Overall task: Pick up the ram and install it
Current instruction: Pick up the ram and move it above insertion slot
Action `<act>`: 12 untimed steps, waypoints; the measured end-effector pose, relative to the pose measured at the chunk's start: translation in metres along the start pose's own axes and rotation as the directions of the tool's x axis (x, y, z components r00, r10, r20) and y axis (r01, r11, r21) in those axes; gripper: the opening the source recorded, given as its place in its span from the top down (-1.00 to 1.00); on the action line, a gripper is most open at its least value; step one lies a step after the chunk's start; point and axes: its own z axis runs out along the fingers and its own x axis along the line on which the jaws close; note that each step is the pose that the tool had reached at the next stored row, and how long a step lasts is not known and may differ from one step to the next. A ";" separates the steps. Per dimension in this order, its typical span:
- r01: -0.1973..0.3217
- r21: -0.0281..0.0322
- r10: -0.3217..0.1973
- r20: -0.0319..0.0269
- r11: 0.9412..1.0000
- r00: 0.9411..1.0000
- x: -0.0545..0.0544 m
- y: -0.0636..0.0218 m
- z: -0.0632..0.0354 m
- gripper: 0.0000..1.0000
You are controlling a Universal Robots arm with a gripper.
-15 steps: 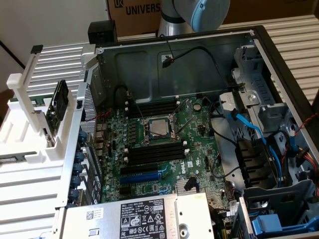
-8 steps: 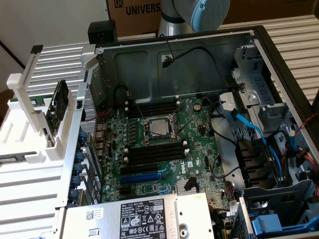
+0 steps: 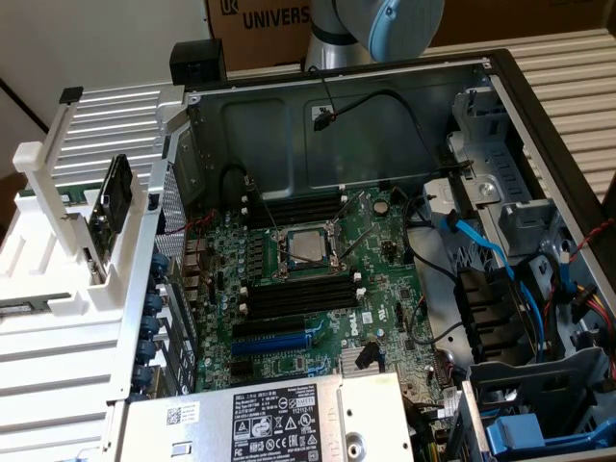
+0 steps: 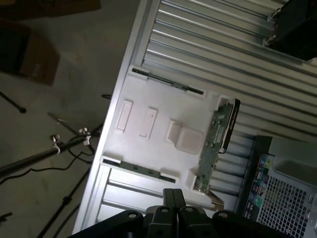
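Claw (image 4: pixel 171 198) shut and empty above the white holder (image 4: pixel 188 106), where the ram (image 4: pixel 214 148) sits in narrow slots along two opposite ends. Light, stiff and fragile, it likely wants gripping across its flat faces near mid-length, clear of the contacts.

The robot arm (image 3: pixel 385 24), cut off at the far edge, hides part of the cardboard box's (image 3: pixel 255 43) lettering, and the power supply (image 3: pixel 192 423) runs past the near edge.
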 end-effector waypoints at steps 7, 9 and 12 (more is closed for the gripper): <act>0.076 -0.025 -0.075 0.007 0.997 0.997 0.000 0.0001 0.0000 0.80; 0.100 -0.039 -0.100 0.011 0.994 0.995 0.000 0.0000 0.0000 0.80; 0.140 -0.054 -0.140 0.014 0.989 0.990 0.000 0.0001 -0.0001 0.80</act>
